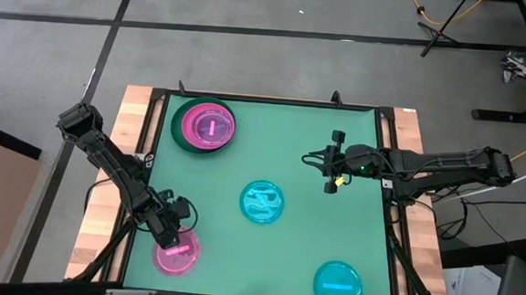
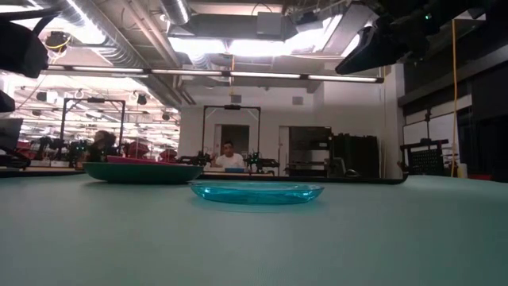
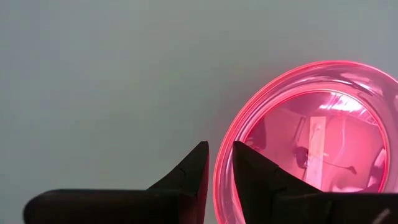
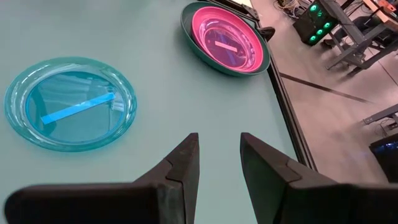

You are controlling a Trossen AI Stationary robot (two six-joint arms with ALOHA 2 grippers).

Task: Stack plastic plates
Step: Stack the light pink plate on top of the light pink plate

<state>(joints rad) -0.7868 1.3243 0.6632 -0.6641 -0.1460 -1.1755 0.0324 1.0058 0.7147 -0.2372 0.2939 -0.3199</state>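
Observation:
A small translucent pink plate [image 1: 176, 252] [image 3: 317, 130] lies near the table's near-left corner. My left gripper [image 1: 172, 233] [image 3: 219, 149] is at its far rim, part open around it. A dark green plate [image 1: 206, 126] [image 4: 227, 40] [image 2: 143, 171] sits at the far left with pink plates nested in it. One cyan plate [image 1: 262, 202] [image 4: 69, 102] [image 2: 255, 191] rests flat mid-table, and another cyan plate [image 1: 338, 285] lies near the near edge. My right gripper [image 1: 334, 175] [image 4: 219, 155] hovers open over bare table, right of the middle cyan plate. My left gripper straddles the translucent pink plate's rim [image 3: 219, 186], one finger [image 3: 255, 174] inside the plate and the other finger [image 3: 189, 171] outside. The fingers come slanting down from the far left side. Whether the plate is lifted off the table cannot be told.
The green table mat [image 1: 319, 133] has bare room between the plates and along its right side. A dark raised frame [image 1: 386, 155] borders the mat. Beyond the table, the low view shows a workshop with a seated person [image 2: 230, 157].

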